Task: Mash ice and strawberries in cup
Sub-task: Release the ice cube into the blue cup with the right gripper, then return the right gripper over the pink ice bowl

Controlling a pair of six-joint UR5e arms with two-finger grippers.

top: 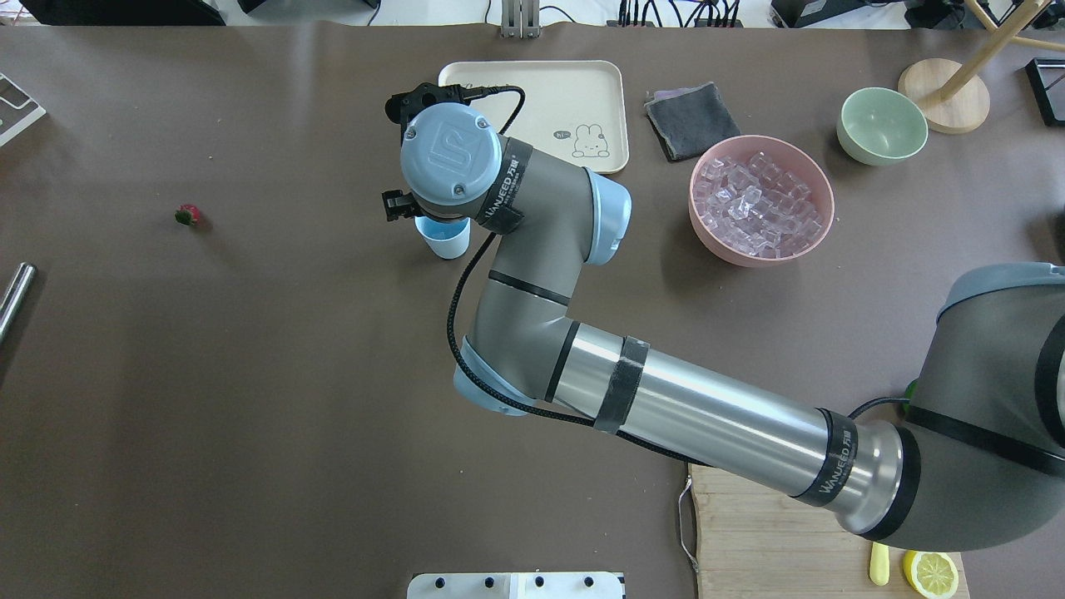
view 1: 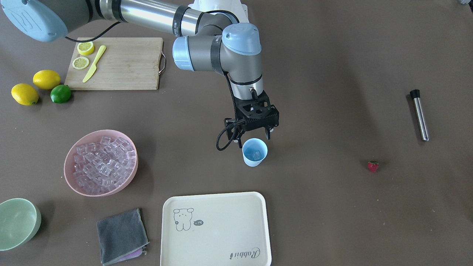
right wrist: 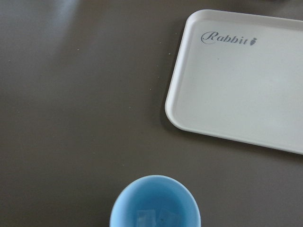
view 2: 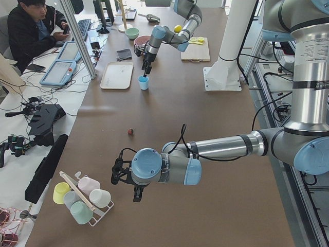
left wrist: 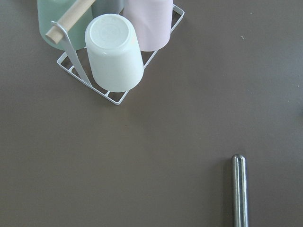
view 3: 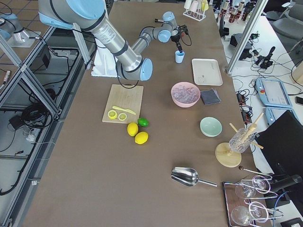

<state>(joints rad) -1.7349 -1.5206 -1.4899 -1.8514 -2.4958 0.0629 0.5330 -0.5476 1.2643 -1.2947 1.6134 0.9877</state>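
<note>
The light blue cup (view 1: 254, 152) stands near the table's middle with a few ice cubes (view 1: 256, 151) in it. It also shows in the right wrist view (right wrist: 155, 203). My right gripper (view 1: 254, 137) hangs just above the cup's rim, jaws apart and empty. More ice (view 1: 103, 159) fills the pink bowl (view 1: 127, 183). The strawberry (view 1: 373, 166) lies alone on the table, far from the cup. My left gripper (view 2: 125, 175) shows only in the exterior left view, low over the table near a cup rack; it is wide open.
A white tray (view 1: 216, 229) lies in front of the cup. A grey cloth (view 1: 122, 234), a pale green bowl (view 1: 16, 221), a cutting board (view 1: 122, 62) with lemon halves, lemons and a lime sit on the pink bowl's side. A metal rod (view 1: 420, 114) lies beyond the strawberry.
</note>
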